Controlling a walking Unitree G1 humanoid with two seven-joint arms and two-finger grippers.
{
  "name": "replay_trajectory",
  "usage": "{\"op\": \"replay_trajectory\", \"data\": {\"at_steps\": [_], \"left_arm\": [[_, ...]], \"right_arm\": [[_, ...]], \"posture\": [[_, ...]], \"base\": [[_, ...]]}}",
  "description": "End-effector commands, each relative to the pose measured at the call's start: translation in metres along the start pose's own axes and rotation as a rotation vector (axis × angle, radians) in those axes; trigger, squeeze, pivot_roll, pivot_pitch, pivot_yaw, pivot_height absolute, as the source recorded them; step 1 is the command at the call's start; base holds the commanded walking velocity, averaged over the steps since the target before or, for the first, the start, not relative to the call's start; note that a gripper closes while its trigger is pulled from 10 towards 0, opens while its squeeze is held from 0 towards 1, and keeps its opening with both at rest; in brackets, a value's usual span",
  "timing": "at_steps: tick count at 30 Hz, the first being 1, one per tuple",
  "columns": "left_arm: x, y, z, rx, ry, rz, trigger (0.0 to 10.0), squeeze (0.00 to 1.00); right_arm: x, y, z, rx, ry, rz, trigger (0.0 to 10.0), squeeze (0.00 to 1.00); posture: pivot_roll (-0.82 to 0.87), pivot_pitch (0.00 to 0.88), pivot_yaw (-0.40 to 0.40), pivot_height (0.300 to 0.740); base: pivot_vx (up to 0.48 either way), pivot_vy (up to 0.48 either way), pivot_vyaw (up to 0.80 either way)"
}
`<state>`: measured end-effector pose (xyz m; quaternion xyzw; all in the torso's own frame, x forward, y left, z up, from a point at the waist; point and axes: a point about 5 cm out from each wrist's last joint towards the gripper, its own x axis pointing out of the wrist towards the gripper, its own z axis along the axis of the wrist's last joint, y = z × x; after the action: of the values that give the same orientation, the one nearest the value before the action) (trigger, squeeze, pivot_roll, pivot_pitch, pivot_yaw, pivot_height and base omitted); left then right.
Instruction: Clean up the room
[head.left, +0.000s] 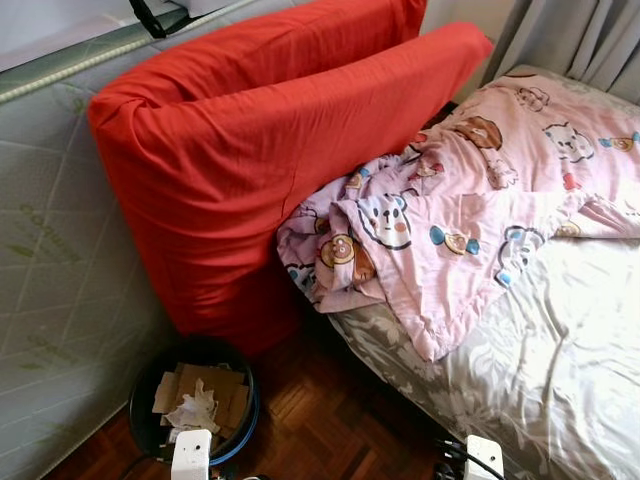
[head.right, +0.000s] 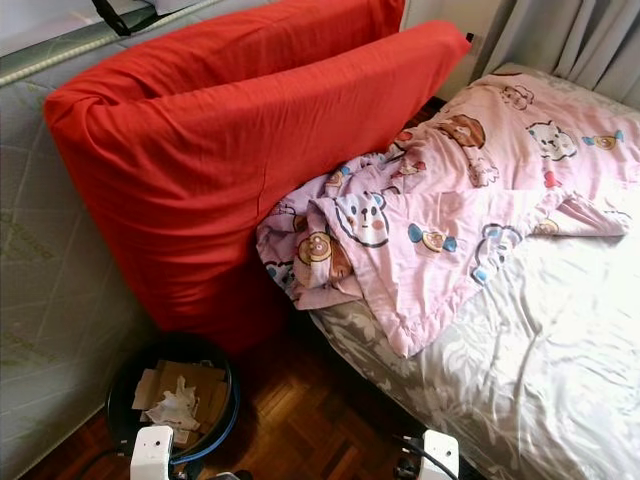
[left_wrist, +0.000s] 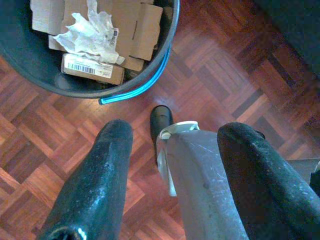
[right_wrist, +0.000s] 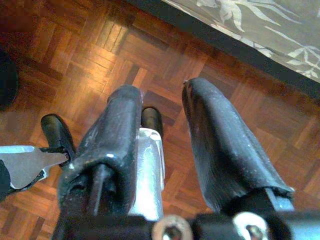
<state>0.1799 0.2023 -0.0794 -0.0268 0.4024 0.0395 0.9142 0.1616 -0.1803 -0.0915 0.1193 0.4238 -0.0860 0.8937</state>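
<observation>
Parquet floor lies just under both wrists. The left gripper hangs low with its two black fingers spread apart and nothing between them, beside the dark waste bin, which holds flattened cardboard and a crumpled white wrapper. The right gripper hangs over the floor near the foot of the bed, its fingers parted a little and likewise empty.

Ahead, a pink cartoon-print quilt is bunched across the bed's silver-grey patterned sheet, one corner spilling over the bed's near edge. A red-covered mattress stands on its side, wedged between a grey quilted mattress propped on the left and the bed.

Judging by this, no item is in hand yet; the robot seems to be choosing its first job, most likely straightening the quilt. That would call for raising an arm and reaching forward to a quilt edge.

Room is tight: the floor strip between the bin, the red mattress and the bed edge is narrow, so a step forward risks nudging the bin. The quilt's overhanging corner is the nearest free edge to catch.
</observation>
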Motion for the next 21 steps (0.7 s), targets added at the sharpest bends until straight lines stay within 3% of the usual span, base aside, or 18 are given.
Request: {"op": "replay_trajectory", "data": {"at_steps": [1, 4, 21], "left_arm": [[-0.0029, 0.0018, -0.0106, -0.016, 0.038, 0.012, 10.0, 0.00], [-0.0030, 0.0018, -0.0107, -0.015, 0.038, 0.012, 10.0, 0.00], [-0.0034, 0.0016, -0.0092, -0.053, 0.004, 0.024, 10.0, 0.00]], "right_arm": [[-0.0024, -0.0048, -0.0071, 0.019, 0.021, -0.019, 10.0, 0.00], [-0.0024, -0.0047, -0.0073, 0.019, 0.023, -0.017, 10.0, 0.00], [-0.0022, -0.0030, -0.0034, -0.024, -0.006, 0.025, 10.0, 0.00]], "posture": [[0.12, 0.182, -0.037, 0.740], [0.12, 0.184, -0.037, 0.740], [0.12, 0.176, -0.037, 0.740]], "base": [[0.296, 0.000, 0.00], [0.296, 0.000, -0.67], [0.300, 0.000, 0.00]]}}
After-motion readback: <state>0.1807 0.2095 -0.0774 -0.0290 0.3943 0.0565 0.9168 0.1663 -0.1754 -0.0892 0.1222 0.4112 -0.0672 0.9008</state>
